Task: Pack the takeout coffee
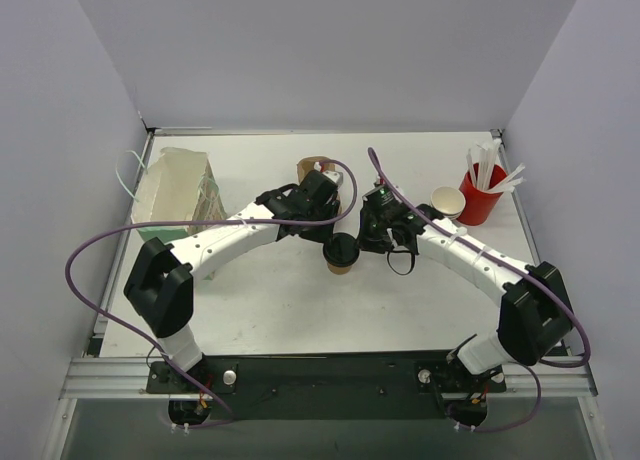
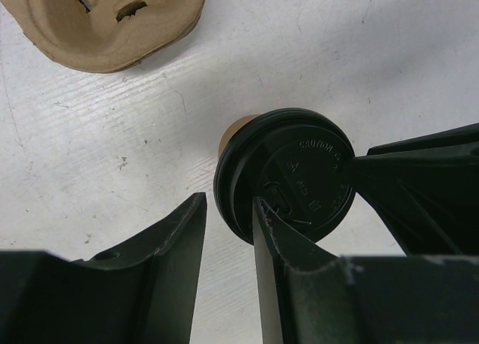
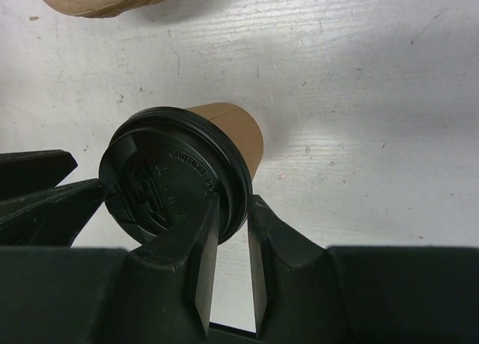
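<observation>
The takeout coffee (image 1: 341, 253) is a brown paper cup with a black lid, standing mid-table between both arms. In the left wrist view the lid (image 2: 288, 176) lies under my right-hand finger (image 2: 281, 243), and a slit of table shows between its rim and the other finger; the left gripper (image 2: 230, 202) straddles the rim, open. In the right wrist view the right gripper (image 3: 233, 206) pinches the lid's rim (image 3: 232, 187), one finger over the top, one outside against the edge. From above, the left gripper (image 1: 328, 232) and right gripper (image 1: 360, 244) flank the cup.
The moulded pulp cup carrier (image 1: 315, 167) lies behind the cup. An open brown cup (image 1: 447, 201) and a red cup of white sticks (image 1: 480, 192) stand at the right. A paper bag (image 1: 178, 188) sits at the left.
</observation>
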{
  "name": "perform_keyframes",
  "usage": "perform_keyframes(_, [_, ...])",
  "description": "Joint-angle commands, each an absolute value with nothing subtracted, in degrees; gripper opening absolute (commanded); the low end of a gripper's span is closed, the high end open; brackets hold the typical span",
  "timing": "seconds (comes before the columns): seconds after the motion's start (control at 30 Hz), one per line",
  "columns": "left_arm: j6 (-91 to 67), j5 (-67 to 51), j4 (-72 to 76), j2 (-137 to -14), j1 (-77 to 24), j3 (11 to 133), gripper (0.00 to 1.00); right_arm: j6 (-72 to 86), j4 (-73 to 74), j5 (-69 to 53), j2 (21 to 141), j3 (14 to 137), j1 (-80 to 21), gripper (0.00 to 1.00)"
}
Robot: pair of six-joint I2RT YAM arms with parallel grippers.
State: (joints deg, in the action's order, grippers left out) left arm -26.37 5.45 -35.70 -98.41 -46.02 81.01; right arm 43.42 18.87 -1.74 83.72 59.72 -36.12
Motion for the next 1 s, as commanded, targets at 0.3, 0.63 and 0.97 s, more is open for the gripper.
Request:
perform_keyframes(0.3, [-26.81,4.31,-32.61,-99.76,-45.97,80.07,0.40,43.68,19.60,-0.18,85.52,61.52,-36.83,0.15])
perform_keyframes(0.63, [-27.42,4.22,-31.82,-100.11,-45.97,78.22,0.35,43.94,19.51,-0.18,86.57,61.17,-37.18,0.11])
perform_keyframes(0.97, [-28.48,4.83,-31.64,-99.84,-45.97,76.29,0.33,44.12,19.42,-0.18,86.84,61.08,-37.44,0.10])
